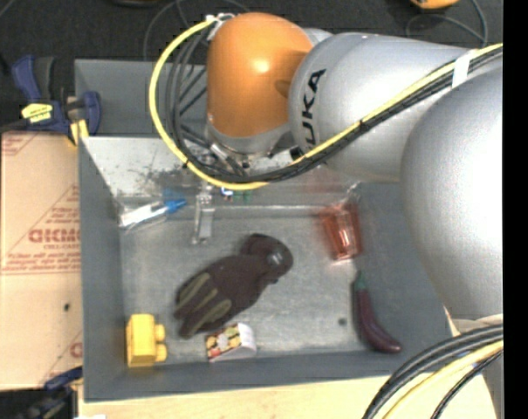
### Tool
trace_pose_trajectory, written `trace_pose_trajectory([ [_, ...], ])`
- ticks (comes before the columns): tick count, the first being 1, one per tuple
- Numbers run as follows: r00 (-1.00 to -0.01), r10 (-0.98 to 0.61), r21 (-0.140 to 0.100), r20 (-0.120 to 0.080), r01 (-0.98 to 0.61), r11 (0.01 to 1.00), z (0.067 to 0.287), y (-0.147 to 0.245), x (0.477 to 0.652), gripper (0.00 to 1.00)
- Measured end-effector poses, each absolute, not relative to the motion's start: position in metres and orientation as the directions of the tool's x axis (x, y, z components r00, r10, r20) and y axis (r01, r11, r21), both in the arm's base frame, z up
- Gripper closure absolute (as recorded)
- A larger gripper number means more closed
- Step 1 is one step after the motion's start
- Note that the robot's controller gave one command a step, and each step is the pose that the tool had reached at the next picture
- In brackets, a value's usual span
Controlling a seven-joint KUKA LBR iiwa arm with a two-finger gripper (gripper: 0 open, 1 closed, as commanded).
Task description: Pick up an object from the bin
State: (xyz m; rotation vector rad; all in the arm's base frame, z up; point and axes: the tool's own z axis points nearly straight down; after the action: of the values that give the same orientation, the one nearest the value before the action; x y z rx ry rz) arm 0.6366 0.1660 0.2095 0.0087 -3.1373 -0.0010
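Find the gripper (202, 232) low at the back of the bin (102, 260), just beside a white tube (152, 211) with a blue cap; cannot tell whether spread or pressed together. Aim for the dark glove (233, 286) lying mid-bin: descend straight onto its bunched wrist end, pinch firmly.

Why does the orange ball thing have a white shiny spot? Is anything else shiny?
Camera view: the white spot on the orange cover is glare, probably an overhead lamp mirrored on its smooth dome. Same view: the silver arm gleams softly too. Same view: the bin has a far wall that catches light and looks paler than its floor, while the dark glove shows no shine.
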Motion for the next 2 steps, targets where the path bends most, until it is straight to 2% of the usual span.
trace_pose_trajectory([
  [1, -1.000, -0.003, 0.002, -0.004, -0.003, 1.000, 0.215, 0.165, 0.638, 0.00],
  [2, -0.991, -0.135, 0.000, -0.004, -0.135, 0.991, 0.159, 0.142, 0.617, 0.00],
])
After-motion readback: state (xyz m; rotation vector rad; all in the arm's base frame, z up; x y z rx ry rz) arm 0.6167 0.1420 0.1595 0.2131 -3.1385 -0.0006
